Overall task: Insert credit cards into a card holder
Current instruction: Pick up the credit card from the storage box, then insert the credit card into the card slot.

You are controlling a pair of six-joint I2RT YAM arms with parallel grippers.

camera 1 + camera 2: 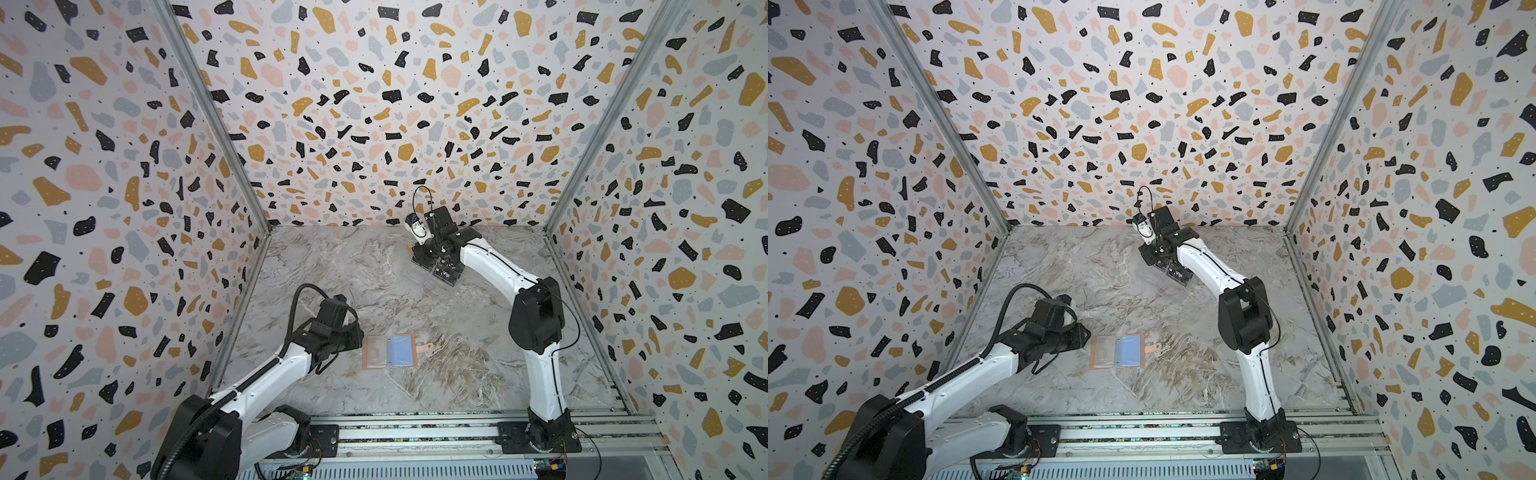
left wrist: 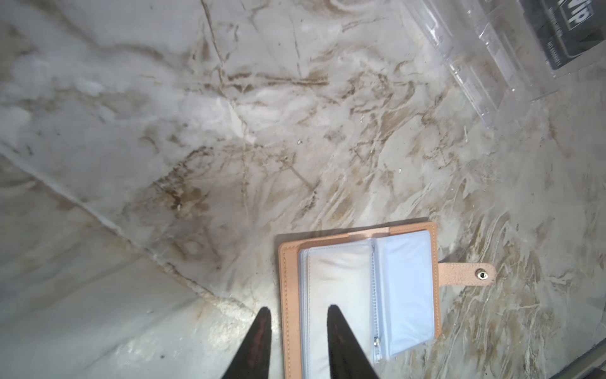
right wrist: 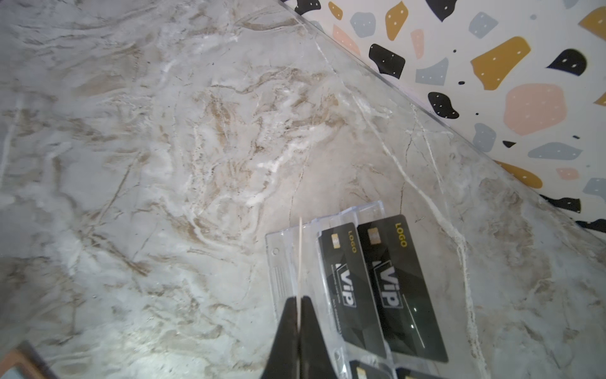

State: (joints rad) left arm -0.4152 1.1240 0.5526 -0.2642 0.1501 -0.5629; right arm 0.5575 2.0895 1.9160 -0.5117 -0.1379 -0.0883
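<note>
Card holder (image 1: pixel 388 351) lies open and flat on the marble worktop (image 1: pixel 332 270), toward the front. Peach-pink cover faces down, clear-bluish sleeves (image 2: pixel 403 288) face up, and the snap tab (image 2: pixel 469 274) sticks out one side (stud showing). One credit card (image 3: pixel 300 256) shows edge-on only, a thin pale line pinched betw. the right pincer (image 3: pixel 300 300) tips; its print can't be read.

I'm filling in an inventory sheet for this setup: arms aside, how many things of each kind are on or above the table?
Card holder, lying open: 1
Clear stand: 1
Black Vip cards in the stand: 4, two of them only partly in view
Credit card, pinched edge-on in the right gripper: 1
Total: 7
</note>
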